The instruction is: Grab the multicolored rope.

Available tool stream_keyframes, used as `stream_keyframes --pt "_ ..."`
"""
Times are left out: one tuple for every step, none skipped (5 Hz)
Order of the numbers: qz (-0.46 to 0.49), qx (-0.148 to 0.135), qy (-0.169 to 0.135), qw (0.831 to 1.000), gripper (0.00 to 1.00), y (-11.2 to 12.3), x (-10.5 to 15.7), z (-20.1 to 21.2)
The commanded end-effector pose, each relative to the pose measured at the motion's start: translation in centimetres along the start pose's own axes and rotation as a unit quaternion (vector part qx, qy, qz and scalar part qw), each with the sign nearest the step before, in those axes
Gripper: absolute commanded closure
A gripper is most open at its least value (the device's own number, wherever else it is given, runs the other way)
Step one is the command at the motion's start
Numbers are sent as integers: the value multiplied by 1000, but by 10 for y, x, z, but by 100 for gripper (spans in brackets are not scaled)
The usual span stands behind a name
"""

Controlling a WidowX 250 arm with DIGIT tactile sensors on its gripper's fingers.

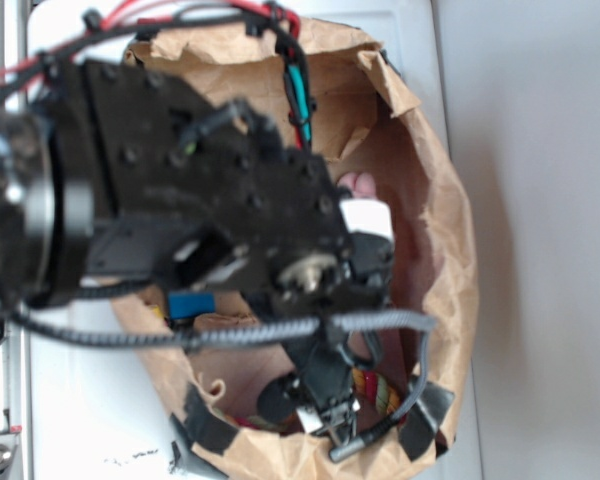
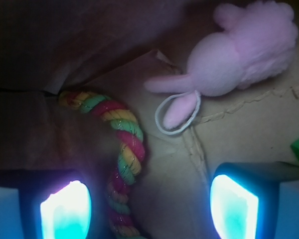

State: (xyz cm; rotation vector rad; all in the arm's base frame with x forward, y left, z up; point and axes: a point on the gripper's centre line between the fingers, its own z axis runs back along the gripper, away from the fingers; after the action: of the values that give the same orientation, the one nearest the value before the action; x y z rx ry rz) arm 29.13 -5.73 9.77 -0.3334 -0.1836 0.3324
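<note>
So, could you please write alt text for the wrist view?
A multicolored rope curves across brown paper, its lower end between the open claw's two glowing fingertips, nearer the one at image left. A pink plush bunny lies at upper right.
</note>
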Motion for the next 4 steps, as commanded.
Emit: stream_keyframes --pt "-21 -7 -13 1000 0 -7 2 -10" --pt "-12 -5 -13 1000 0 1 10 -7" --pt "-4 -10 -16 1000 0 12 15 4" --pt "0 -8 -24 1000 0 21 20 12"
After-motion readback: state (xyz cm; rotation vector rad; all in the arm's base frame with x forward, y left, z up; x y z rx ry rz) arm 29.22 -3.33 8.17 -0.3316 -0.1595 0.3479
